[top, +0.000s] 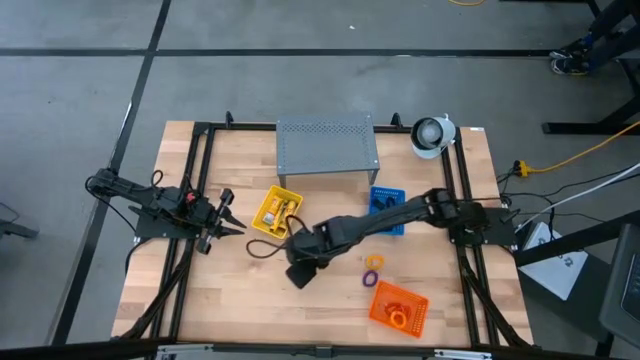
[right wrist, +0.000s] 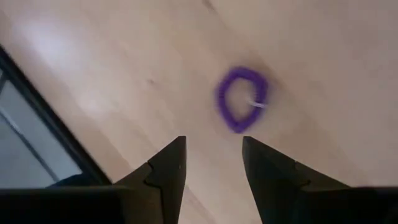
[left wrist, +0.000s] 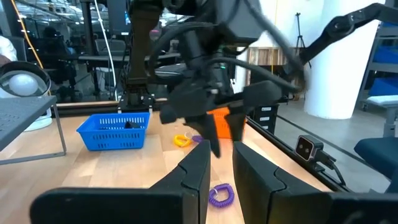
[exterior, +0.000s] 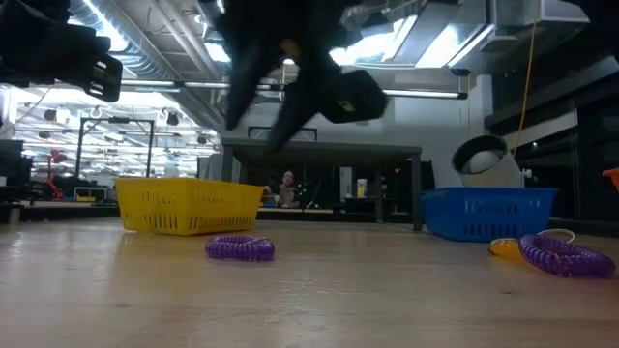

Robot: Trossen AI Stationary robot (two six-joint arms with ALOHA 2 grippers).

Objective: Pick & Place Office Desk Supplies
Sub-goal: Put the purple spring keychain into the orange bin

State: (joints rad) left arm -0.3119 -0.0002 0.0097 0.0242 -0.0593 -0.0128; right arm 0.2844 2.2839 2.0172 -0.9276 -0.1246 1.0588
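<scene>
Right wrist view: right end effector [right wrist: 213, 163] released, empty, hovering mid-counter [top: 230, 290] above purple loop [right wrist: 241, 98], apparently lining up a grasp. Left end effector [left wrist: 219, 171] nearly closed, waiting at left edge.

Purple loop [right wrist: 241, 98]; yellow tray [top: 277, 211], blue tray [exterior: 488, 212], orange tray [top: 398, 307]; grey perforated stand [top: 327, 146].

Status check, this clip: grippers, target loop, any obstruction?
Right gripper open, above purple loop, not touching. Left gripper nearly closed, parked at table's left. Loop flat on bare table, nothing in the way.
</scene>
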